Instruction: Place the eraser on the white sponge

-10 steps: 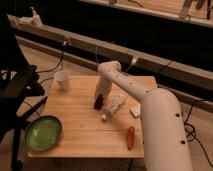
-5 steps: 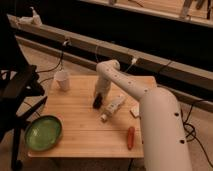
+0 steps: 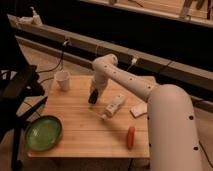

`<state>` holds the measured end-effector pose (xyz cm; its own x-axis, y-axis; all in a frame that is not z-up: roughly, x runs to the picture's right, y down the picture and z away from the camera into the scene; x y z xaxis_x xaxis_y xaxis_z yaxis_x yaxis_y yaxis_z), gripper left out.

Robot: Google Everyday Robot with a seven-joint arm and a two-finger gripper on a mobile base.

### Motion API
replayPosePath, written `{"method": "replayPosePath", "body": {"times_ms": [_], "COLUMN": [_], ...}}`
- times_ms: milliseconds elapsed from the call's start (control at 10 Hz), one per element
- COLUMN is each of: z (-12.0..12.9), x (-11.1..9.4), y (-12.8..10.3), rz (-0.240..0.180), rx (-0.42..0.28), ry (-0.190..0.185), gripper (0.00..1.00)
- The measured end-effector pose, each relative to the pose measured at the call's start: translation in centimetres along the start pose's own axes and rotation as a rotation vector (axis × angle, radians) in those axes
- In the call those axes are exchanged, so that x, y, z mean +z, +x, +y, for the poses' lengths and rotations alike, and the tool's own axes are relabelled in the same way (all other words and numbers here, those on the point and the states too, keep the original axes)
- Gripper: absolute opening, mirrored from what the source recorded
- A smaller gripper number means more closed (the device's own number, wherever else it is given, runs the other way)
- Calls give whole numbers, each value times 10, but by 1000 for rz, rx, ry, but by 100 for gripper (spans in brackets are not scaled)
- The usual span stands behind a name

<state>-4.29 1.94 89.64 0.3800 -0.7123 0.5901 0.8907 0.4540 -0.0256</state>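
Observation:
My gripper [image 3: 93, 97] points down at the wooden table [image 3: 80, 117], left of the table's middle, with its dark tip raised above the surface. I cannot make out the black eraser as separate from that dark tip. The white sponge [image 3: 138, 110] lies on the table to the right, partly behind my white arm [image 3: 150, 100]. It is well apart from the gripper.
A long white bottle-like object [image 3: 115, 105] lies between the gripper and the sponge. An orange carrot [image 3: 130, 136] is at the front right, a green bowl [image 3: 44, 132] at the front left corner, and a white paper cup [image 3: 62, 80] at the back left. A black chair [image 3: 17, 92] stands left of the table.
My gripper has shifted slightly to the left and a little away from the bottle-like object. Nothing else on the table has moved.

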Motion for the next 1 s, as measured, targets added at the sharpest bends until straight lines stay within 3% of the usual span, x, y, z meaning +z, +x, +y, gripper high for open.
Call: {"method": "replayPosePath", "body": {"times_ms": [500, 1000], "z": [44, 125], "x": [-48, -86], "y": [22, 36], "rz": [42, 73], "rx": [141, 390], "ry": [29, 9], "gripper": [0, 0]}}
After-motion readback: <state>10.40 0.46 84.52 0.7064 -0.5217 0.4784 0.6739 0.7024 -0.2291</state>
